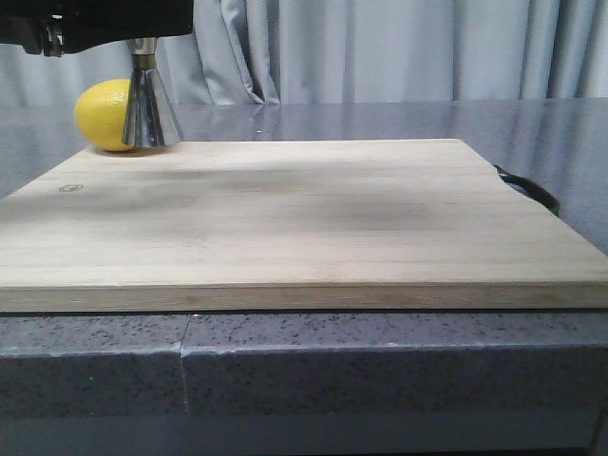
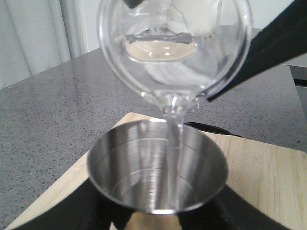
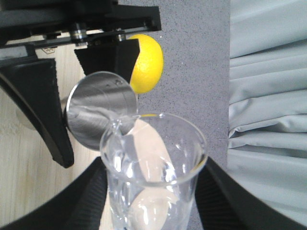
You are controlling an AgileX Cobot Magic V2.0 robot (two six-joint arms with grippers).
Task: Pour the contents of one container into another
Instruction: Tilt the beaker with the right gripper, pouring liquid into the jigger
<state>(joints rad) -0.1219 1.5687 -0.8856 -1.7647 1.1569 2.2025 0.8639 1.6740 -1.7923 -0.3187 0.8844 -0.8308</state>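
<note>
The glass beaker (image 2: 175, 48) is tipped with its pouring lip directly over the mouth of the steel jigger (image 2: 157, 171), so a thin clear stream falls inside the cup rather than onto the wooden cutting board (image 1: 304, 223). The right gripper (image 3: 153, 201) has its fingers closed around the beaker's body, leaving the lip free. The left gripper (image 2: 158, 215) appears to clamp the jigger at its waist, though the contact is partly hidden, steadying it upright at the board's far left corner, just in front of a lemon (image 1: 103, 116) on the board (image 1: 380, 119).

Shiny steel jigger (image 2: 157, 165), clear glass beaker (image 3: 153, 167)
</note>
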